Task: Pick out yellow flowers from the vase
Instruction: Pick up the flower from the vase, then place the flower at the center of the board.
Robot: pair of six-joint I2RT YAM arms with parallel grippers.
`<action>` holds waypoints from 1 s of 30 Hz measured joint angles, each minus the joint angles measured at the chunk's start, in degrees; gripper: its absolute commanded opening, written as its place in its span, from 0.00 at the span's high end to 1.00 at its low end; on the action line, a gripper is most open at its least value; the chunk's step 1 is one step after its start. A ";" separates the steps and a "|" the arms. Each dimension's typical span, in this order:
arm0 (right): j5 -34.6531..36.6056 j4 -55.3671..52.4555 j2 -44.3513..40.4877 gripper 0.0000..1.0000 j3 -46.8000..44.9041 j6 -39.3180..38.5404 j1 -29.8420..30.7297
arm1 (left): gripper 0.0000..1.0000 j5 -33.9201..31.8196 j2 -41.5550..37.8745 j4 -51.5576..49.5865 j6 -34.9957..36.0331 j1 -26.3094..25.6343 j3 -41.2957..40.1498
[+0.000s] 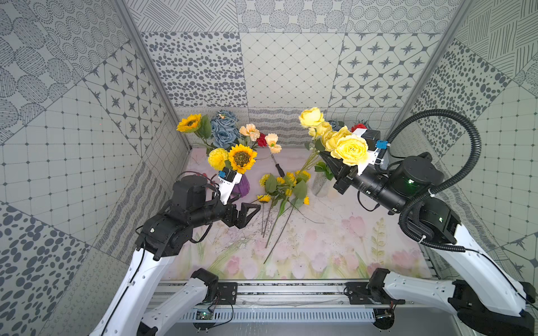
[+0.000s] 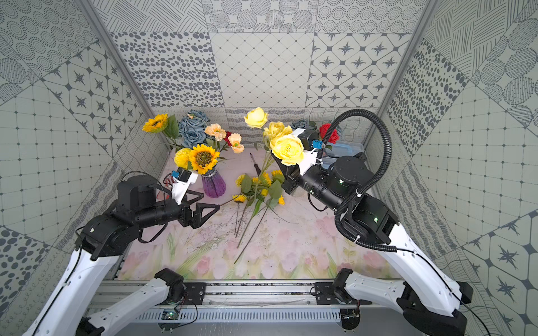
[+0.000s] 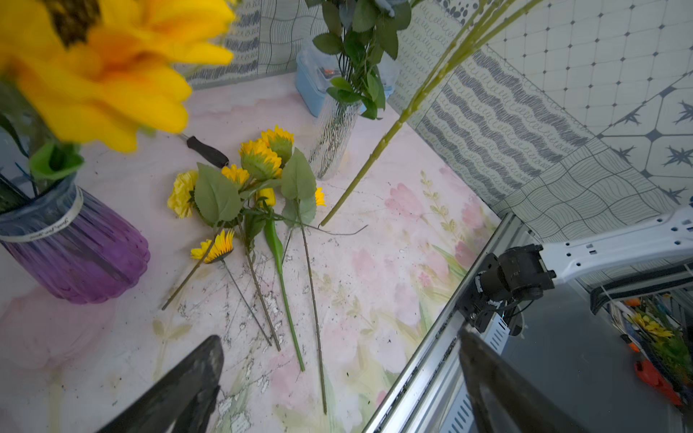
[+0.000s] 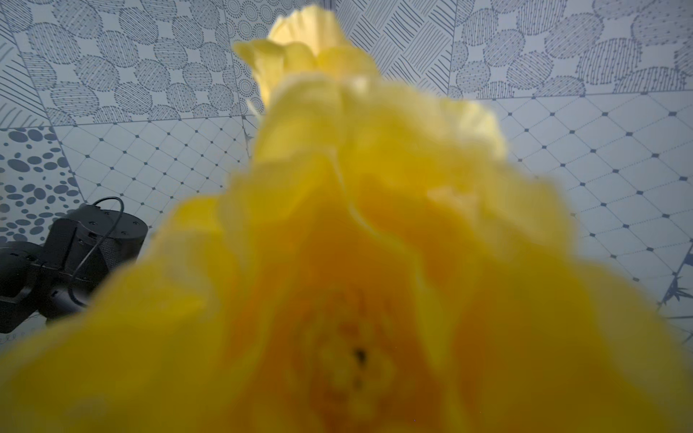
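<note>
The pale yellow roses (image 1: 350, 152) are out of the clear vase (image 1: 320, 184), bunched at the right end effector (image 1: 327, 161). It is clenched, apparently on their stems (image 3: 390, 135) just under the blooms, though petals hide the contact. The stems' long axis slants down and to its left, with the free tip near the pile of yellow flowers (image 1: 286, 186) on the desk (image 1: 334, 232). The left end effector (image 1: 249, 201) hangs released beside the purple vase (image 1: 243, 186), nearer the sunflower (image 1: 241, 157) standing in it.
</note>
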 measured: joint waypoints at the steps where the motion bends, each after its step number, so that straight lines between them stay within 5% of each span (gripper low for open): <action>1: -1.70 -1.55 0.35 1.00 -0.48 1.20 -1.57 | 0.02 -1.27 -0.31 -0.48 -0.24 0.00 -0.57; 13: -18.32 -11.39 14.19 1.00 -4.92 12.02 -11.72 | 0.02 -19.91 -5.03 -1.40 -2.89 0.00 -7.93; 30: -24.44 -7.74 35.98 0.98 -0.31 18.34 -20.06 | 0.02 -27.39 -9.70 -0.92 -2.84 0.00 -10.45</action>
